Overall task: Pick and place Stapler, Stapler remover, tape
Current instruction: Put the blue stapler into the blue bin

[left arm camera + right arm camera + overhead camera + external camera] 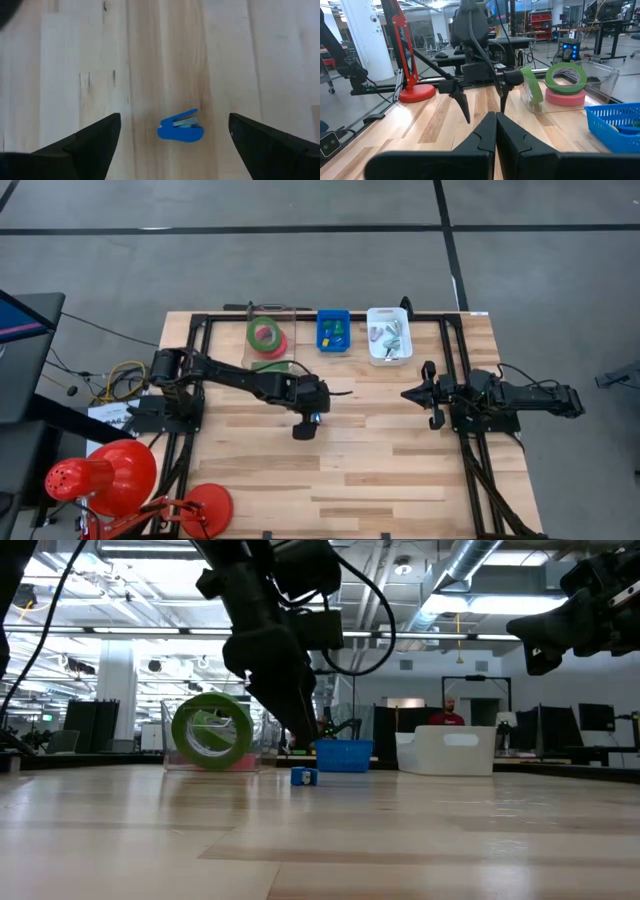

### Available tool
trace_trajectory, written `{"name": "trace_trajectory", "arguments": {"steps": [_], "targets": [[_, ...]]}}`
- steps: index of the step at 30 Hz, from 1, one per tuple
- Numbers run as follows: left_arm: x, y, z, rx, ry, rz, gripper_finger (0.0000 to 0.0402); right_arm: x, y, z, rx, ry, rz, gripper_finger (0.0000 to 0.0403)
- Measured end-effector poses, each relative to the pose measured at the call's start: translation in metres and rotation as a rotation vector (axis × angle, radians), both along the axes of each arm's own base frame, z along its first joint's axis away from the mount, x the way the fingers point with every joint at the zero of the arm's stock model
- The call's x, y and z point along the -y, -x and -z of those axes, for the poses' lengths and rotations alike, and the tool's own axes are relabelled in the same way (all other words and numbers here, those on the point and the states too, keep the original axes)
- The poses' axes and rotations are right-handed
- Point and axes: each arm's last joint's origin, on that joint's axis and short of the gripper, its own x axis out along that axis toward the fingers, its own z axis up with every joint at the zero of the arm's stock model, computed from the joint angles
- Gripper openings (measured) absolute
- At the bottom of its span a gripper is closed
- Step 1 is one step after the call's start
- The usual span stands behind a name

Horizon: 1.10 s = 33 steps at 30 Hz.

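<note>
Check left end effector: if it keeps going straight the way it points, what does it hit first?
Likely the small blue stapler lying on the wooden table: it sits between the open left end effector's fingers, pointing down. Remaining height unclear.

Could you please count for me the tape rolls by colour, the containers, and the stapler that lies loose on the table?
Green tape rolls: 2
Red-pink tape roll: 1
Containers, namely clear tray, blue basket, white bin: 3
Small blue stapler lying loose: 1
Total: 7
</note>
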Motion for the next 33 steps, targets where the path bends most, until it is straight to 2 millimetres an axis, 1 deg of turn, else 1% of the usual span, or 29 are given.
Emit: {"name": "trace_trajectory", "arguments": {"steps": [5, 9, 17, 21, 29, 33], "targets": [[0.000, -0.001, 0.002, -0.005, 0.000, 0.000, 0.0381, 0.000, 0.000, 0.000, 0.000, 0.000, 0.000, 0.0000], [0.000, -0.001, 0.006, -0.016, -0.001, 0.003, 0.0388, 0.000, 0.000, 0.000, 0.000, 0.000, 0.000, 0.0000], [0.001, -0.004, 0.023, -0.067, -0.003, 0.003, 0.0377, 0.000, 0.000, 0.000, 0.000, 0.000, 0.000, 0.0000], [0.001, -0.005, 0.036, -0.103, 0.000, 0.002, 0.0375, 0.000, 0.000, 0.000, 0.000, 0.000, 0.000, 0.0000], [0.001, -0.006, 0.037, -0.104, 0.000, 0.004, 0.0373, 0.000, 0.000, 0.000, 0.000, 0.000, 0.000, 0.0000], [0.001, -0.006, 0.038, -0.104, 0.002, 0.005, 0.0354, 0.000, 0.000, 0.000, 0.000, 0.000, 0.000, 0.0000]]}}
